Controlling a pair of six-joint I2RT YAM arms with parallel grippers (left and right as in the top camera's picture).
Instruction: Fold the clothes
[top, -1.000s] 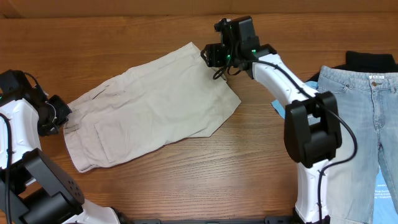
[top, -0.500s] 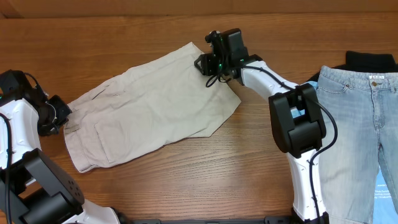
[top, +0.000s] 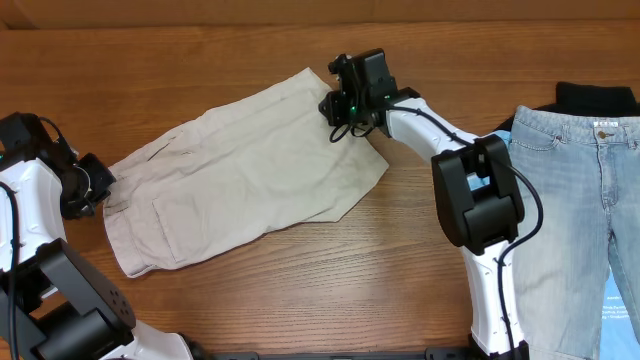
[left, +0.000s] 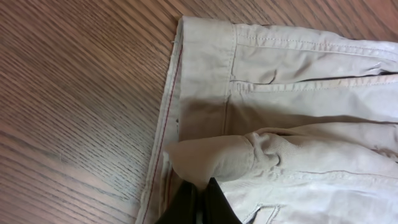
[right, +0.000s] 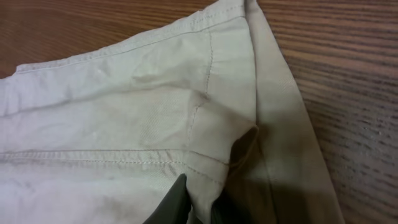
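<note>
The clothes (top: 240, 185), pale beige shorts, lie flat and slanted across the wooden table. Their waistband end is at the left and their leg hems at the upper right. At the waistband end, my left gripper (top: 100, 185) is shut on a raised fold of the fabric. In the left wrist view the dark fingers (left: 200, 193) pinch that fold of the clothes (left: 298, 112). My right gripper (top: 338, 105) sits on the far hem corner. In the right wrist view its fingers (right: 205, 202) stand close together with a ridge of the clothes (right: 124, 124) nipped between them.
Light blue jeans (top: 580, 200) lie spread at the right edge of the table, with a black garment (top: 590, 98) behind them and a scrap of bright blue (top: 448, 175) by the right arm. The right arm's body (top: 495, 210) stands between the clothes and the jeans.
My right gripper has moved left onto the hem corner and its jaws have come together on the fabric. The left gripper and the clothes have stayed where they were.
</note>
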